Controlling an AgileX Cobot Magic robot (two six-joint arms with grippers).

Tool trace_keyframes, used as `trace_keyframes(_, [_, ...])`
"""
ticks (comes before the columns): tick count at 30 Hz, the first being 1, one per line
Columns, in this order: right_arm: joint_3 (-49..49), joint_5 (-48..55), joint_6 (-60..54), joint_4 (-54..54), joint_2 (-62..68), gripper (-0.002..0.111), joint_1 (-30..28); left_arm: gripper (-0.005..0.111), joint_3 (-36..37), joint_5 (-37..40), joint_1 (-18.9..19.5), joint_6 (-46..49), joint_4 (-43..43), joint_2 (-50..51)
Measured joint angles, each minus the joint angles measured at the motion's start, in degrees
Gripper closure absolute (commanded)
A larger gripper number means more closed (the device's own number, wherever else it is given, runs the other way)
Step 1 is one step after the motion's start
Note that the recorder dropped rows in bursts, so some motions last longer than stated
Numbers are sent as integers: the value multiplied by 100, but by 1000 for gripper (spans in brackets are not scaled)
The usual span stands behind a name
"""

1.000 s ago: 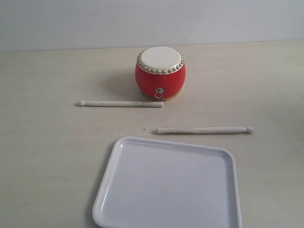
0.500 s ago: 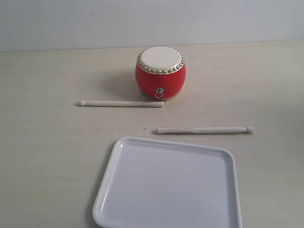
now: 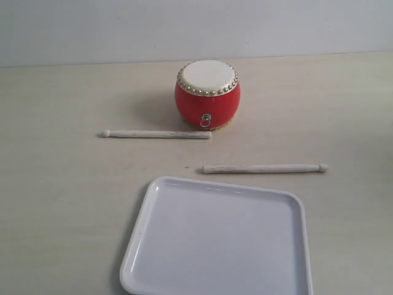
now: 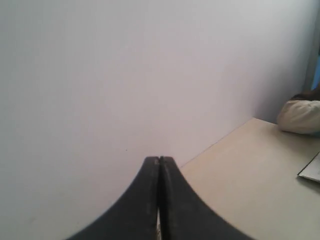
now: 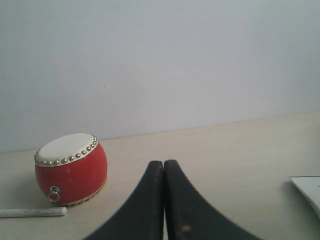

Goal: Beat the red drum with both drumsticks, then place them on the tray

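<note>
Red drum (image 3: 207,93): upright, upper centre of the exterior frame. Left drumstick (image 3: 156,134): flat on the table (image 3: 61,184), just below the drum. Right drumstick (image 3: 264,168): lower right, near the tray (image 3: 215,246) at bottom centre. Left gripper (image 4: 159,160), right gripper (image 5: 163,162): fingers pressed together, holding nothing.

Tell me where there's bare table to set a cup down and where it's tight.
Bare table: left of the tray, nearer than the left drumstick; and right of the red drum, beyond the right drumstick. Tight: between the drum, both sticks and the tray's far rim.
</note>
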Motion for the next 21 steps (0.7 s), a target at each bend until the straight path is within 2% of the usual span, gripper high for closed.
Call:
trace_keyframes(4, [0, 0, 0, 0, 0, 108, 0, 107, -749, -42, -252, -47, 330, 673])
trace_keyframes(6, [0, 0, 0, 0, 0, 108, 0, 107, -922, 100, -380, 555, 367, 936])
trace_keyframes(8, [0, 0, 0, 0, 0, 108, 0, 107, -972, 543, -505, 1551, 440, 1137])
trace_keyframes(9, [0, 0, 0, 0, 0, 108, 0, 107, -972, 893, -558, 1952, 460, 1202])
trace_keyframes(11, [0, 0, 0, 0, 0, 108, 0, 107, -972, 2241, -709, 2793, 531, 1310])
trace_keyframes(14, [0, 0, 0, 0, 0, 108, 0, 107, -1040, 4219, -830, 3612, 518, 1504])
trace_keyframes(15, [0, 0, 0, 0, 0, 108, 0, 107, -1051, 4583, -828, 3792, 371, 1557])
trace_keyframes(18, [0, 0, 0, 0, 0, 108, 0, 107, -1080, 5238, -817, 4620, -1125, 1653])
trace_keyframes(21, [0, 0, 0, 0, 0, 108, 0, 107, -1102, 5622, -953, 6589, -3563, 1700])
